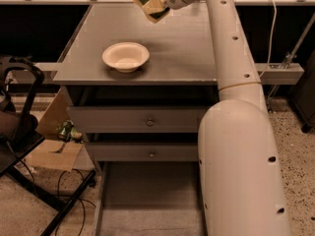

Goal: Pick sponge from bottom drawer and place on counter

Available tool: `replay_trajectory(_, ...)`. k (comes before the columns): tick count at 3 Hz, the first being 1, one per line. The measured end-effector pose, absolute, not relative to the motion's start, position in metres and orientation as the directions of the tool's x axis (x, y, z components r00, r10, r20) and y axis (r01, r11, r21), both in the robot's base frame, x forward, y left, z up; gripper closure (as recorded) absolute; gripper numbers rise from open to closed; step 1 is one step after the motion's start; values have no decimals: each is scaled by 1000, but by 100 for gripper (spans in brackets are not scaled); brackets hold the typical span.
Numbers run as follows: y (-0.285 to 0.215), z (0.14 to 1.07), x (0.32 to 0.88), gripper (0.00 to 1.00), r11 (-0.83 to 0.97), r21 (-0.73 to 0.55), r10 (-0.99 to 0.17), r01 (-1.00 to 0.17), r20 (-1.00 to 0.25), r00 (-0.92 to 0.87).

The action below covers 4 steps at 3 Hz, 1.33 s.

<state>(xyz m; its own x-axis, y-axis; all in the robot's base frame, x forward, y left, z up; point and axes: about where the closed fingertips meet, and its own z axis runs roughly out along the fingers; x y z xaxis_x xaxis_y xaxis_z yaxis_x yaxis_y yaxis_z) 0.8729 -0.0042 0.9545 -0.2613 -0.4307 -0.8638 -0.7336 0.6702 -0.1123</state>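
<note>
The sponge (150,3), yellow foam with a dark green face, is at my gripper (156,5) above the far part of the counter (177,48). The gripper is opening at the sponge, which hangs tilted and off the surface. My white arm reaches from the lower right up over the counter's right side. The bottom drawer (147,200) is pulled out below the cabinet, and its grey floor shows nothing on it.
A cream bowl (126,56) stands on the counter's front left part. Two upper drawers with round knobs (150,122) are closed. A black chair frame (19,132) and a cardboard box (54,141) stand on the floor at the left.
</note>
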Motion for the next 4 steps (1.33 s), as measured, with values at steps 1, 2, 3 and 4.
replay_trajectory(1,-4,954,873,0,670,-112,-431,-734,-864,-261)
replay_trajectory(2,-4,954,873,0,670,-112,-431,-734,-864,-261)
replay_trajectory(3,-19,964,876,0,706,-98,-385,-701,-884,-264)
replay_trajectory(4,-60,1001,863,0,783,-74,-277,-618,-931,-239)
